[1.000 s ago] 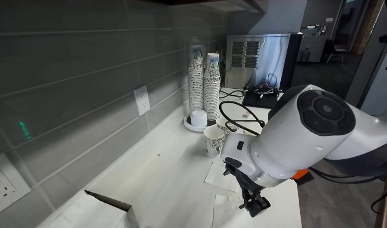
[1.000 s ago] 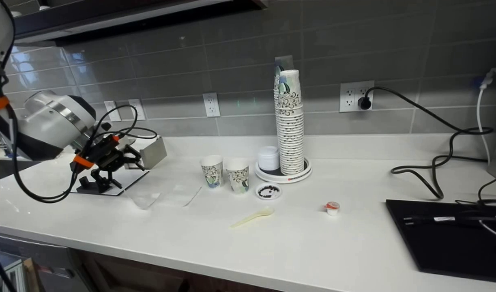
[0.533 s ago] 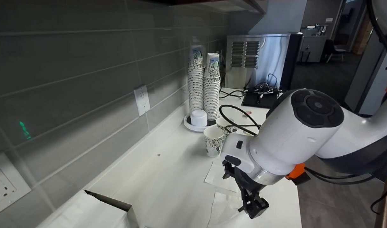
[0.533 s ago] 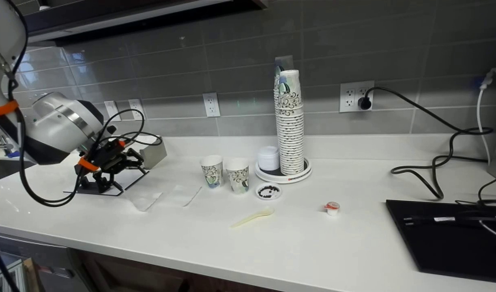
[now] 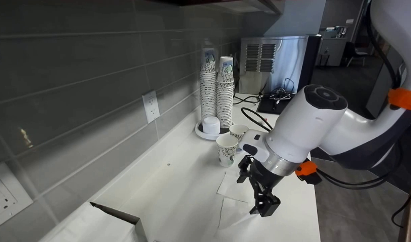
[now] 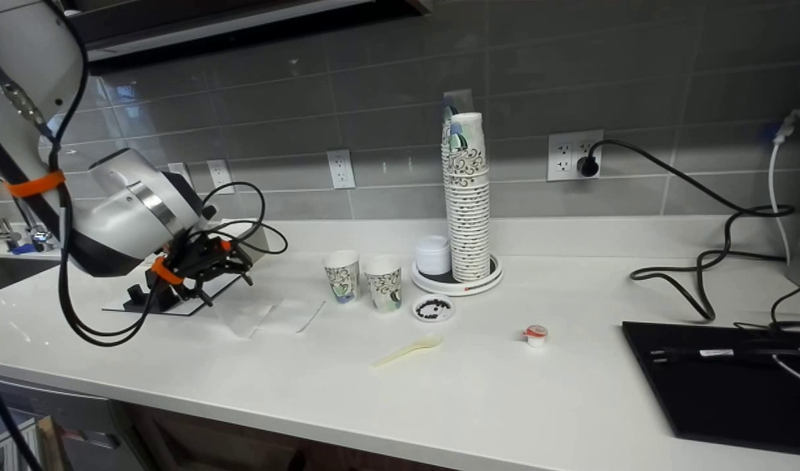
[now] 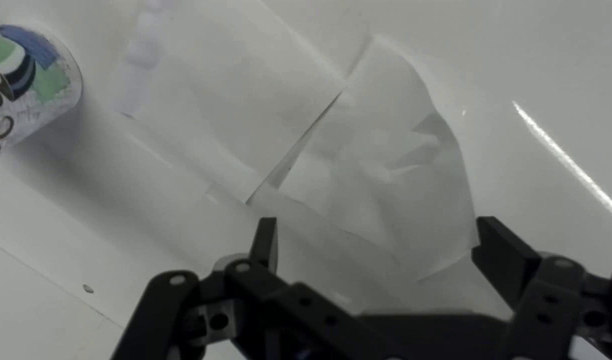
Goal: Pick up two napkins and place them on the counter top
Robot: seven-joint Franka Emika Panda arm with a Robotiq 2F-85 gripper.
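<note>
Two thin white napkins lie on the white counter top (image 6: 517, 399). The far napkin (image 6: 296, 315) is near the cups and looks fairly flat; it also shows in the wrist view (image 7: 235, 85). The near napkin (image 7: 401, 175) is rumpled, with creases and a curved edge, and also shows in an exterior view (image 5: 230, 213). Their edges meet; whether they overlap I cannot tell. My gripper (image 7: 376, 225) is open and empty, its fingers wide apart. It hovers above the near napkin in both exterior views (image 5: 247, 195) (image 6: 229, 291) and hides part of it.
Two patterned cups (image 6: 342, 278) (image 6: 384, 284) stand beside the far napkin. Behind are cup stacks (image 6: 468, 209) on a round tray (image 6: 462, 289). A lid (image 6: 432, 309), spoon (image 6: 409, 350) and creamer pod (image 6: 536, 336) lie to one side. A white-topped box (image 5: 94, 225) stands by the wall.
My open gripper has moved toward the cups along the counter. The near napkin has slid a little the same way, closer to the far napkin. The far napkin has not moved.
</note>
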